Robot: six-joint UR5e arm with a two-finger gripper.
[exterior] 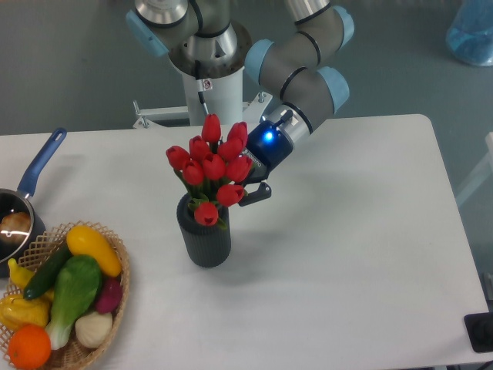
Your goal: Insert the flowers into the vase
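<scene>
The white table (347, 247) filled most of the view, and the UR5e arm (296, 65) reached down over its far edge from a white pedestal. At the near left corner sat a wicker basket (115, 297) of vegetables, among them a yellow squash (92, 248), a green gourd (73, 289) and an orange (29, 347). Behind the basket stood a saucepan (15, 216) with a blue handle pointing away from the camera.

The dark grey ribbed vase (204, 235) stood upright left of the table's middle, well apart from the basket. The bunch of red tulips (212, 166) rose out of its mouth, leaning slightly toward the right, with the lowest bloom hanging at the rim and the stems going down inside.

The gripper (248, 185), a blue light glowing on its wrist, was pressed against the right side of the bunch just above the vase. The blooms hid most of its fingers, so I could not tell whether it was clamped on the stems or released.
</scene>
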